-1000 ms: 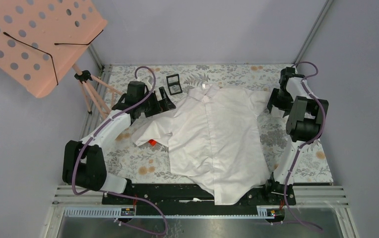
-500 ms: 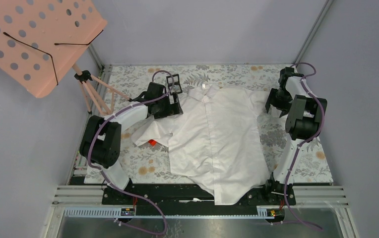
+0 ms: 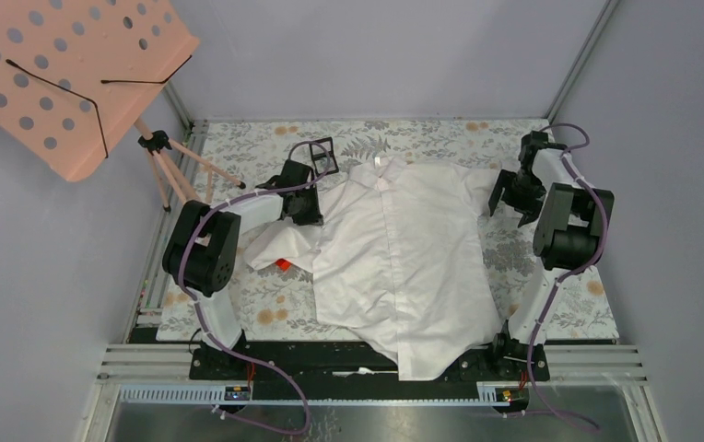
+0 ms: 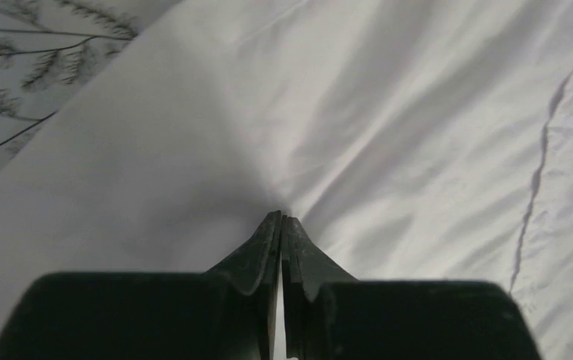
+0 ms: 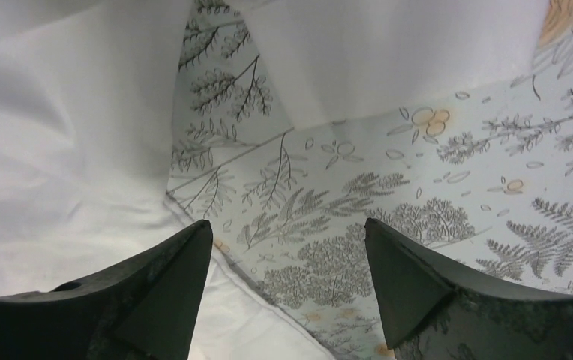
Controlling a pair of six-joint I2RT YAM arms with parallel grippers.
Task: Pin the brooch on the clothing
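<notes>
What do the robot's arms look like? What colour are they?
Both the left arm and the right arm have chunky black joints linked by smooth white tubes. A thin purple cable loops along each one. The left gripper and the right gripper are black, each with two flat, pointed fingers like little beaks.

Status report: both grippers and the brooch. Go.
Left gripper shut, pinching shirt. Right gripper open at shirt edge. Brooch not in sight.
</notes>
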